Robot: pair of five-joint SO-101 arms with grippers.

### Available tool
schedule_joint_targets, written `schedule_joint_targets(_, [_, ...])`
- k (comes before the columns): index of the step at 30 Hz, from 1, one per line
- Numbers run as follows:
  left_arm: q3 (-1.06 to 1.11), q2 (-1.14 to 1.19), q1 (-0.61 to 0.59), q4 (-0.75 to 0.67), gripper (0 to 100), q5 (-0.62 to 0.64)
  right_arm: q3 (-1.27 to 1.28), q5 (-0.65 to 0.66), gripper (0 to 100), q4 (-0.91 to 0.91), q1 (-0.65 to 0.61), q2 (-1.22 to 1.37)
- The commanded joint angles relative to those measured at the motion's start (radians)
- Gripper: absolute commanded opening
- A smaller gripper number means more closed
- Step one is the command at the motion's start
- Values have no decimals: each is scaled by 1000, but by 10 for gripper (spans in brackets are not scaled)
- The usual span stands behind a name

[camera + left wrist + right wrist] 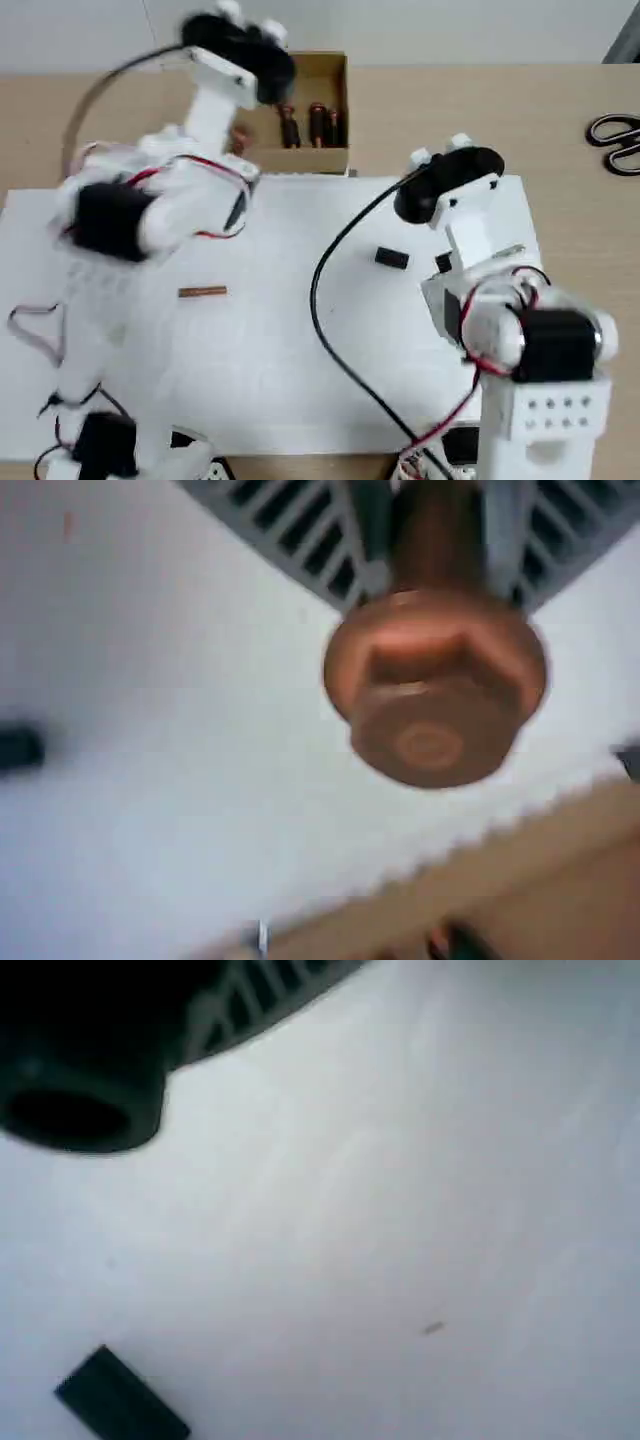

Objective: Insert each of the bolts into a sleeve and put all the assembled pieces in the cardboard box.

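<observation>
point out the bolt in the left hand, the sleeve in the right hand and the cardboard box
bolt point(435, 695): left wrist view, on its head
sleeve point(100, 1080): right wrist view, on its side
cardboard box point(300, 160): high view, on its front wall

Cardboard box point(300, 160): open, just beyond the far edge of the white sheet point(280, 380), with three assembled pieces point(318, 123) side by side inside. Loose copper bolt point(202, 292): flat on the sheet. Loose black sleeve point(391, 258): well apart from it. Hex-headed bolt point(435, 695): clamped in left gripper point(435, 520). Held sleeve point(75, 1090): in right gripper point(130, 1030).
</observation>
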Motion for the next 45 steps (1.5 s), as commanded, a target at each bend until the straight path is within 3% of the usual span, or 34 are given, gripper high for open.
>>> schedule_joint_targets(1, [-62, -130, -2, -23, 6, 104, -31, -15, 2, -15, -74, -110])
schedule_joint_targets(9, [67, -290, -6, -28, 6, 414, 288, -222, 2, -193, -269, -430])
schedule_joint_targets(15, [277, -390, -6, -60, 6, 583, 565, -292, 2, -343, -364, -619])
schedule_joint_targets(25, [769, -624, 0, -425, 6, 775, 888, -292, 2, -610, -463, -739])
schedule_joint_targets(34, [1178, -872, 5, -738, 6, 793, 1068, -285, 2, -788, -564, -776])
schedule_joint_targets(41, [1265, -1003, 167, -744, 6, 796, 1158, -282, 2, -937, -595, -808])
schedule_joint_targets(45, [1296, -1053, 233, -744, 6, 796, 1198, -209, 2, -964, -595, -858])
